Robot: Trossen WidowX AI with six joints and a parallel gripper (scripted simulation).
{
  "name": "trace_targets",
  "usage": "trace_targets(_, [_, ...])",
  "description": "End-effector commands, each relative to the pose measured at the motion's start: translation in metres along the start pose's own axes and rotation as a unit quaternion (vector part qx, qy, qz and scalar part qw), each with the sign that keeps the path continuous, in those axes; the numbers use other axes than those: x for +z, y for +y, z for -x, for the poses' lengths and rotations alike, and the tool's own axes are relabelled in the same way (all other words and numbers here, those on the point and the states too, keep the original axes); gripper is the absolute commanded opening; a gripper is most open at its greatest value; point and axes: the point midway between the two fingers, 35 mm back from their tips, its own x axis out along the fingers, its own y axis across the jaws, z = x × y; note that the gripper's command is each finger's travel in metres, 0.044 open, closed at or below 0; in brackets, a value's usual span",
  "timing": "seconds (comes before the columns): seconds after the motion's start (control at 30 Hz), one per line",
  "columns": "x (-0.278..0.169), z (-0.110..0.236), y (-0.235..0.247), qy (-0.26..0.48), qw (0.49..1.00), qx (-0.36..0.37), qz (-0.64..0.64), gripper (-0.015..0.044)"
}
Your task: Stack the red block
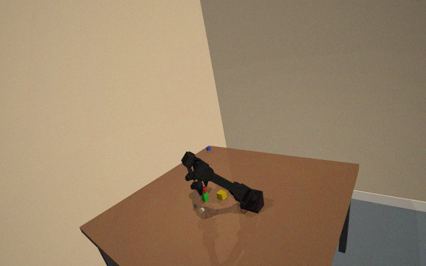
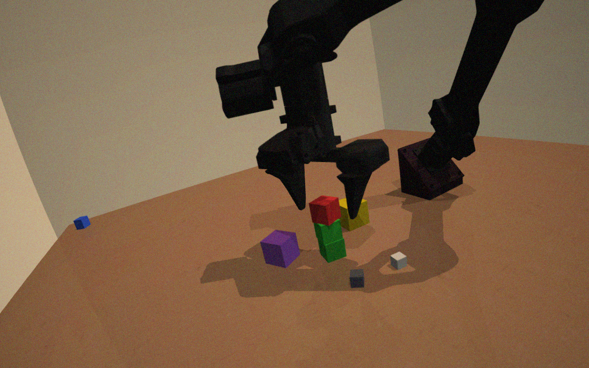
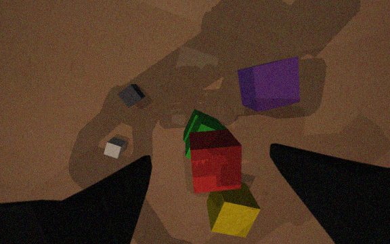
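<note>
The red block (image 1: 204,190) (image 2: 324,210) (image 3: 216,169) sits on top of the green tower (image 1: 205,197) (image 2: 332,242) (image 3: 195,130), a little off centre. The tower is two green blocks high and stands upright, its upper block slightly offset from the lower one. My gripper (image 2: 327,213) (image 3: 211,155) is open. Its fingertips stand wide apart on either side of the red block, with a gap on both sides in the wrist view. In the top view the fingers are partly hidden by the arm.
A purple block (image 2: 279,249) (image 3: 276,85) and a yellow block (image 1: 221,194) (image 2: 355,217) (image 3: 235,218) stand close to the tower. A small dark block (image 2: 356,278) (image 3: 131,95) and a small white block (image 2: 398,260) (image 3: 113,150) lie nearby. A blue block (image 1: 208,148) (image 2: 82,223) is at the table's far corner.
</note>
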Motion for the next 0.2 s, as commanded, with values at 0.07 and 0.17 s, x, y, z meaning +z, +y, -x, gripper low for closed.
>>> trace_targets(0.07, [0.0, 0.0, 0.0, 0.0, 1.0, 0.0, 0.0, 0.044])
trace_targets(0.17, [0.0, 0.0, 0.0, 0.0, 1.0, 0.0, 0.0, 0.044])
